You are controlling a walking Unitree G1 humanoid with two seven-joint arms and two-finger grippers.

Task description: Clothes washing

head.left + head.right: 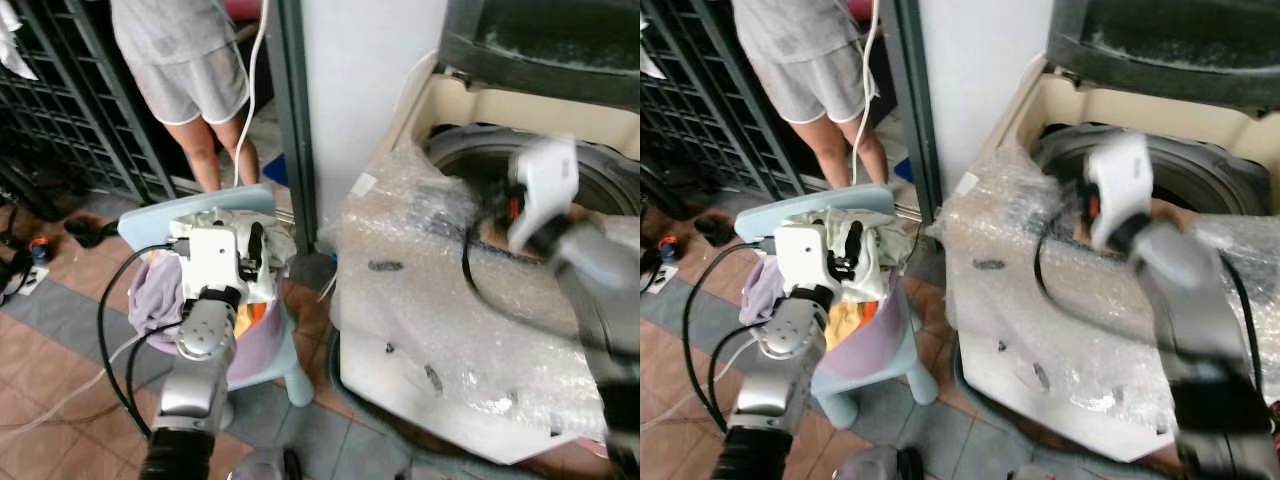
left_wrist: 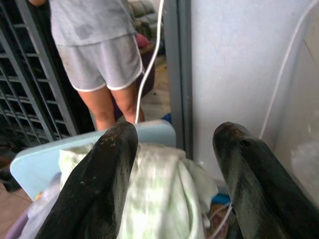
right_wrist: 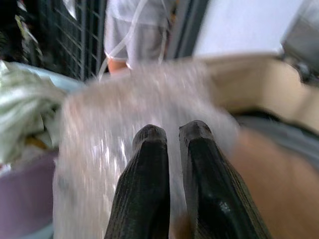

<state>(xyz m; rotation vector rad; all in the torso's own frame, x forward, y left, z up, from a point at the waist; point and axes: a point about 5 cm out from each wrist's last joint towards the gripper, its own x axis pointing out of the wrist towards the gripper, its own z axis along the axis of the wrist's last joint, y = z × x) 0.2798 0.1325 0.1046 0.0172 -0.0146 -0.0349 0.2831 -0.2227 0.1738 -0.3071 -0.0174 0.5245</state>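
The left claw (image 2: 174, 164) hangs spread wide over the clothes (image 2: 159, 194) heaped in the basket (image 1: 262, 350) on a pale blue stool (image 1: 290, 375) — gripping nothing. A person (image 1: 190, 70) stands behind by the grille. The right claw (image 3: 172, 149), pinched together and empty, is blurred above the bubble-wrapped washing machine (image 1: 450, 330) — its drum (image 1: 600, 180) open.

A pale green-and-white cloth (image 2: 159, 194) tops the lilac basket (image 1: 262, 345). The stool (image 1: 290, 365) is light blue. The washer (image 1: 480, 110) is cream.
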